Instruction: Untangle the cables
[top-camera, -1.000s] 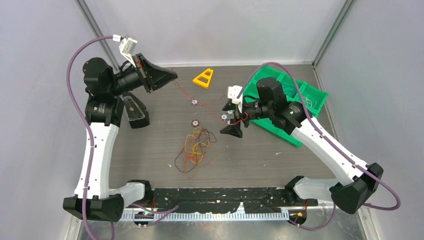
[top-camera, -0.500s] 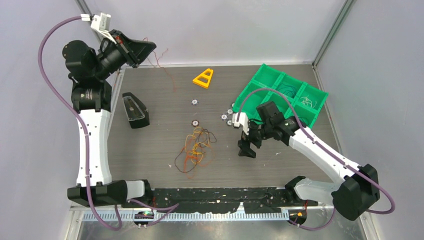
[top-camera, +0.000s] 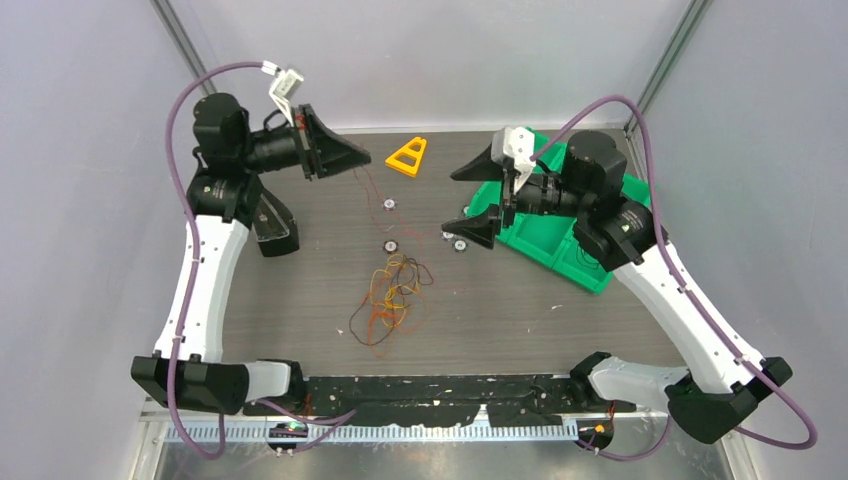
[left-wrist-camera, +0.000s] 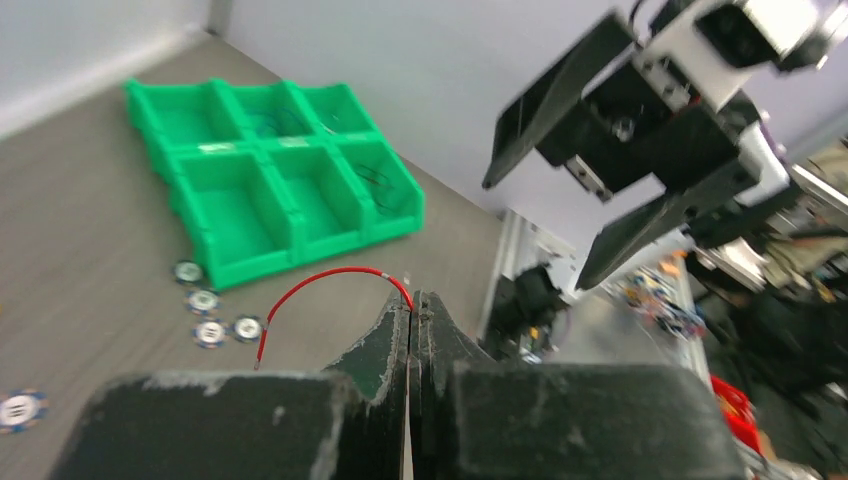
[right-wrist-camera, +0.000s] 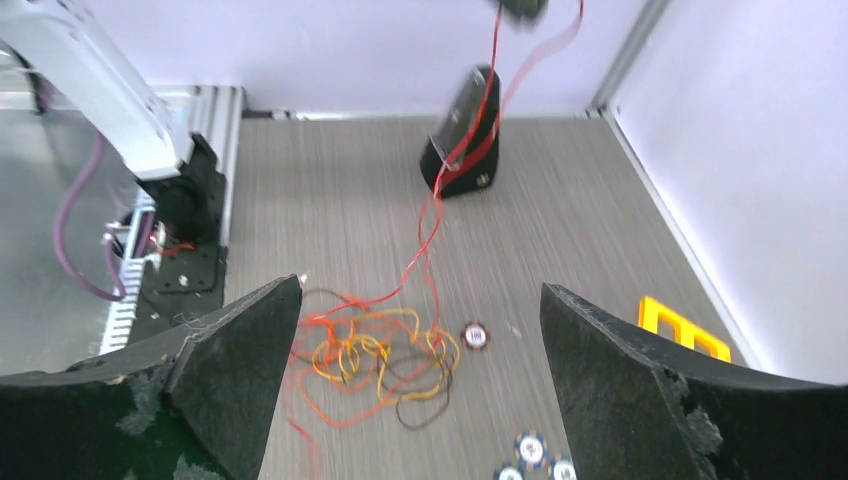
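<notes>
Your left gripper (top-camera: 352, 157) is up high over the far left of the bench (top-camera: 480, 310). Its jaws are pinched together on one thin red wire (left-wrist-camera: 340, 270). That red wire hangs down toward the pile of cables (top-camera: 392, 295). The cables lie in loose orange, yellow, red and dark loops in the middle of the bench. Your right gripper (top-camera: 448, 207) is lifted up just by the near left side of the green tray (top-camera: 560, 262). Its jaws are wide apart and hold nothing. Small round poker chips (top-camera: 388, 245) lie on the bench near the cables. A yellow triangle (top-camera: 407, 156) sits at the back.
</notes>
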